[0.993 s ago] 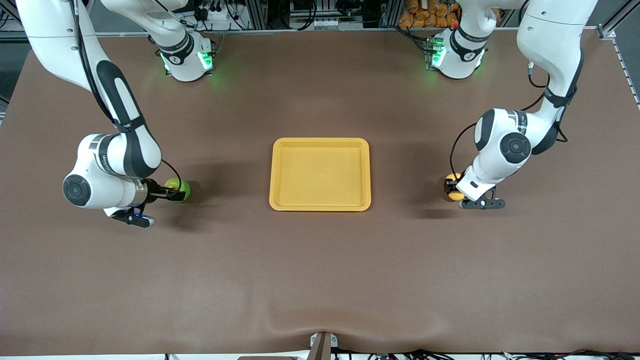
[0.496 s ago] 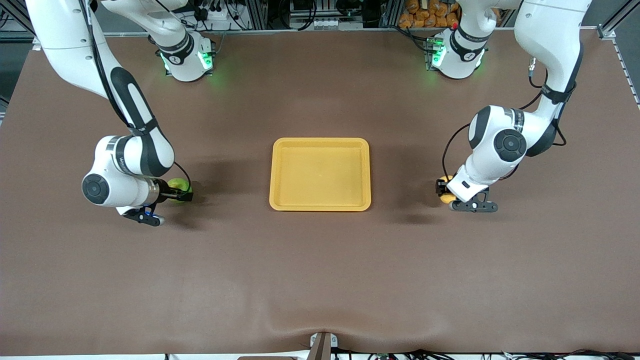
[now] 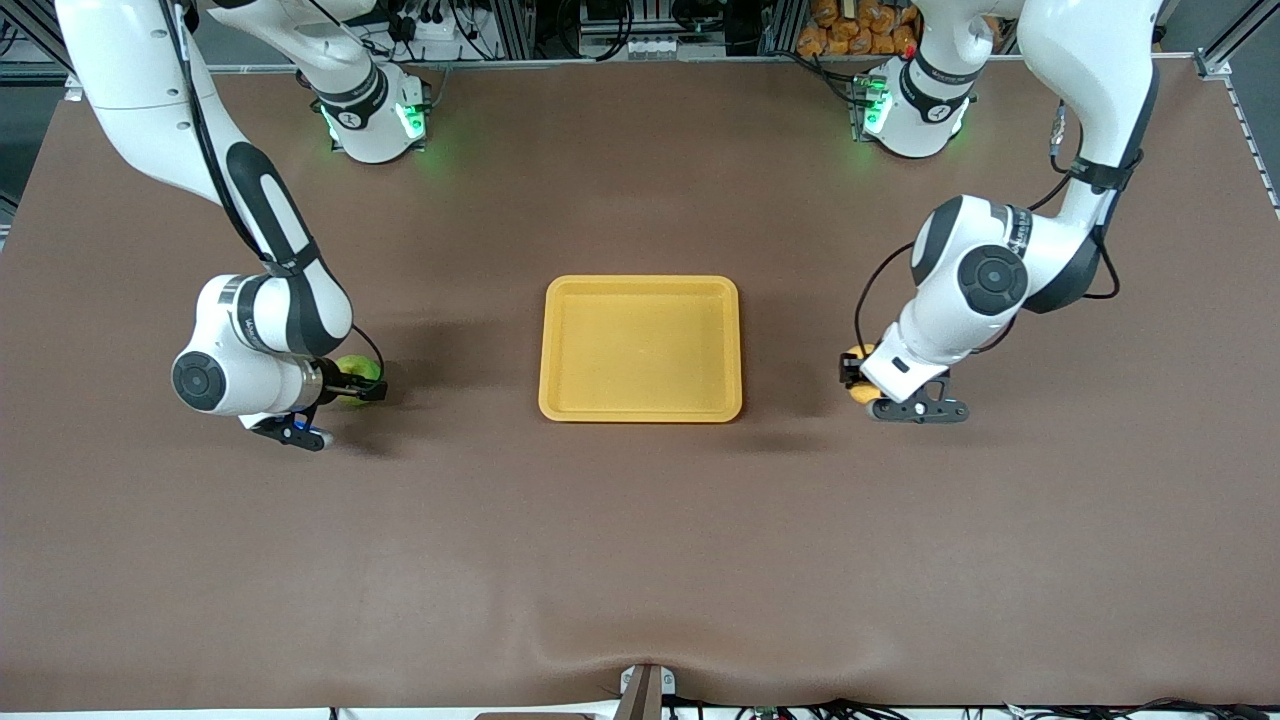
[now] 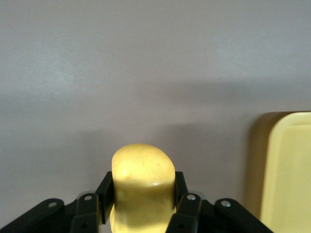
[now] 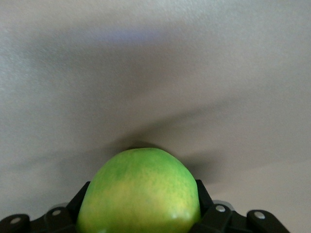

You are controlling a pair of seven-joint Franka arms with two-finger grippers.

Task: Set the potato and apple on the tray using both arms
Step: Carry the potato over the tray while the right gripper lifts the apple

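The yellow-orange tray (image 3: 640, 412) lies flat in the middle of the table, with nothing on it. My left gripper (image 3: 853, 378) is shut on the yellow potato (image 3: 859, 390), held above the table beside the tray toward the left arm's end. In the left wrist view the potato (image 4: 142, 187) sits between my black fingers (image 4: 105, 196), and the tray's edge (image 4: 286, 170) shows. My right gripper (image 3: 358, 383) is shut on the green apple (image 3: 352, 372), still on the table toward the right arm's end. In the right wrist view the apple (image 5: 139, 194) fills the jaws.
The brown table mat (image 3: 640, 560) stretches wide around the tray. The two arm bases (image 3: 370, 110) with green lights stand along the table's edge farthest from the front camera.
The left arm has moved toward the tray with its load. The left gripper with the potato has come closer to the tray; the right gripper with the apple shifted slightly.
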